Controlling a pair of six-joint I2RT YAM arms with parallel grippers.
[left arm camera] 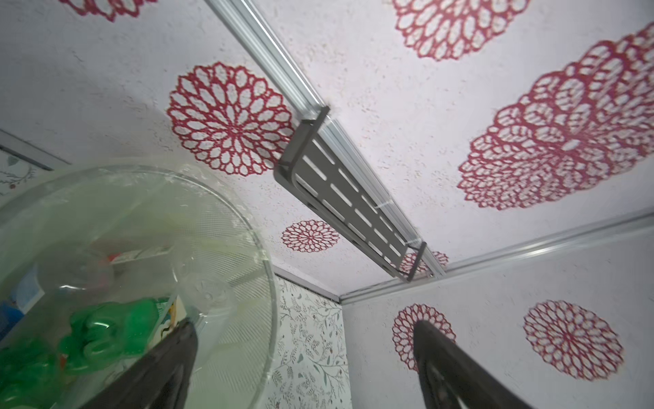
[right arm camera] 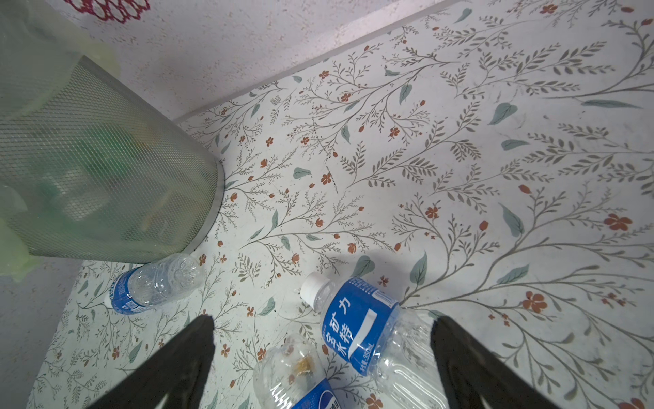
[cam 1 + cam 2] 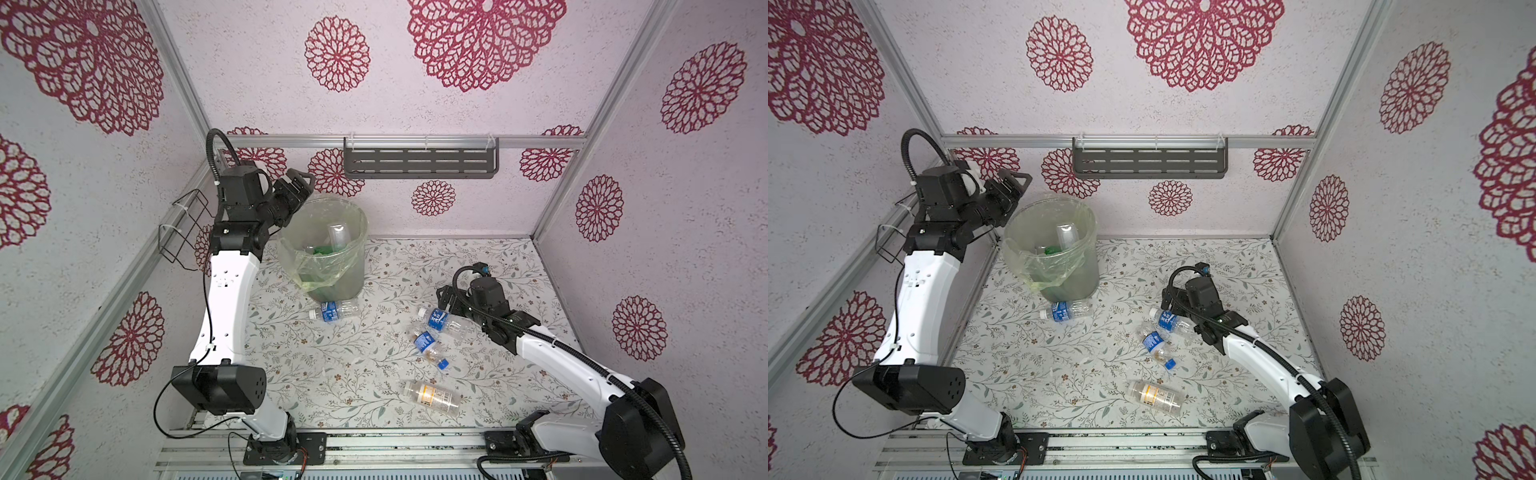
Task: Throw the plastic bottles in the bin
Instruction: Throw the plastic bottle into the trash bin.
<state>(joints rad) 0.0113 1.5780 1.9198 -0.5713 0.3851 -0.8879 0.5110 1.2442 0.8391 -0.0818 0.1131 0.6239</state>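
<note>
The bin (image 3: 353, 270) (image 3: 1088, 270) stands at the back left of the table, lined with a clear bag. Inside it lie green bottles (image 1: 113, 325) and a clear bottle (image 3: 338, 235). My left gripper (image 3: 297, 183) (image 1: 306, 327) hangs open and empty above the bin's far left rim. Several plastic bottles lie on the table: one at the bin's foot (image 3: 334, 309) (image 2: 152, 287), a white-capped blue-label one (image 3: 442, 322) (image 2: 361, 318), a blue-capped one (image 3: 428, 347) (image 2: 293, 371), and a yellow-label one (image 3: 432, 397). My right gripper (image 3: 446, 301) (image 2: 322, 322) is open, low over the white-capped bottle.
A grey slotted shelf (image 3: 419, 160) hangs on the back wall, close behind the left gripper's height. A black wire basket (image 3: 187, 226) is fixed to the left wall beside the left arm. Patterned walls enclose the table on three sides; a metal rail (image 3: 374, 449) runs along the front.
</note>
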